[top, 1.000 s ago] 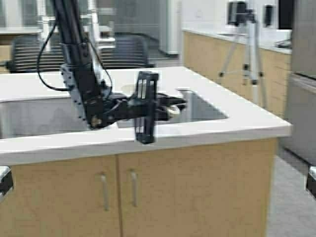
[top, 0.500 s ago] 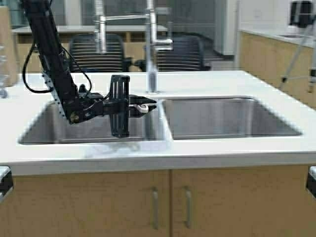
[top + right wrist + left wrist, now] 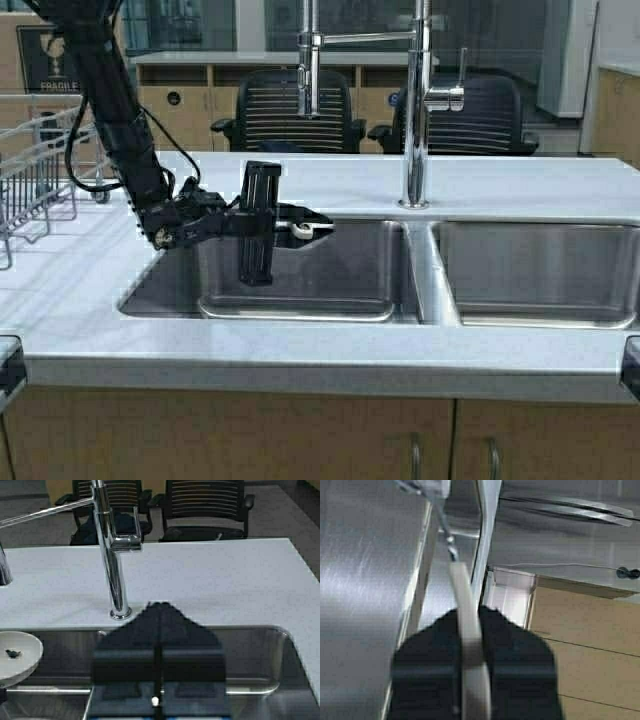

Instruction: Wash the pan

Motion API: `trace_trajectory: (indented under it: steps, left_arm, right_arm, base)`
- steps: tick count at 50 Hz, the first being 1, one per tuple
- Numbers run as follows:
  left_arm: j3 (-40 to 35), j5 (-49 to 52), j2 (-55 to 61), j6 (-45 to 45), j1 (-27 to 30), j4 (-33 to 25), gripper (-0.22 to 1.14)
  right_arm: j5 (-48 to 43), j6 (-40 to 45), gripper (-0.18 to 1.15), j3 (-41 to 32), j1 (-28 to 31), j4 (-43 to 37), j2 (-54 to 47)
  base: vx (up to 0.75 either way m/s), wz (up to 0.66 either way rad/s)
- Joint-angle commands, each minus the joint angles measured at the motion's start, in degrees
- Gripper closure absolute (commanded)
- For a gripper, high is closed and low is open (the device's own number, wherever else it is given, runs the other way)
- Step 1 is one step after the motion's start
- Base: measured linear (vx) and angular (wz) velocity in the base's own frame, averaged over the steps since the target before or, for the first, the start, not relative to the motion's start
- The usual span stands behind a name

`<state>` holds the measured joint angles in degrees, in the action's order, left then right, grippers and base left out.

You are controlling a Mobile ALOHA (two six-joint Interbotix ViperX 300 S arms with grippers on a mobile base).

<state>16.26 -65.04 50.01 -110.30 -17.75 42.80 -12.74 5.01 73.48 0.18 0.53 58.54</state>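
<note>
Left gripper (image 3: pixel 312 226), arm stretched level over the sink (image 3: pixel 300 305), clamps the pan (image 3: pixel 15 655).

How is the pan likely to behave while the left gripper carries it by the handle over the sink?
The pan looks small and shallow, so probably light. The left gripper pinches only the thin white handle, so the bowl hangs out beyond the grip and may sag or twist. Its smooth finish could turn slippery once wet. It looks rigid, not floppy.

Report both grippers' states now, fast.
Left gripper: shut on the pan's handle, holding the pan over the left sink basin.
Right gripper: shut, holding nothing, away from the faucet.
</note>
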Motion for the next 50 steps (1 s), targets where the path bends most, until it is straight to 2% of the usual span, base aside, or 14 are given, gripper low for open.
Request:
trace_trajectory:
  steps: [1, 9, 20, 29, 37, 50]
  left_arm:
    - [3.9, -2.3, -6.4, 1.3, -1.7, -0.1, 0.89]
    - [9.8, -5.5, -9.2, 3.9, -3.1, -0.9, 0.89]
    - [19.2, -10.5, -11.9, 8.7, -4.7, -4.9, 0.89]
    - [24.4, -16.7, -12.0, 9.6, -5.1, -5.3, 0.89]
    - [26.7, -21.0, -11.8, 10.8, -5.4, -3.9, 0.89]
    - [26.9, -21.5, -11.3, 10.8, -8.1, -3.1, 0.89]
  right_arm:
    - [-0.4, 0.1, 0.90, -1.7, 0.1, -0.1, -2.9]
    - [-1.7, -0.1, 0.90, -2.2, 0.1, 0.1, -4.5]
    - [-2.0, -0.1, 0.90, -1.5, 0.1, 0.2, -4.5]
    - [-2.0, -0.2, 0.90, -1.1, 0.1, 0.3, -4.6]
    - [-2.0, -0.2, 0.90, -1.2, 0.1, 0.3, -4.6]
    - [-2.0, -0.3, 0.90, -1.6, 0.1, 0.3, -6.1]
  base:
    - [0.18, 0.07]
    - [0.19, 0.03]
    - [0.21, -0.03]
    - [0.18, -0.01]
    - [0.15, 0.04]
    - [0.13, 0.09]
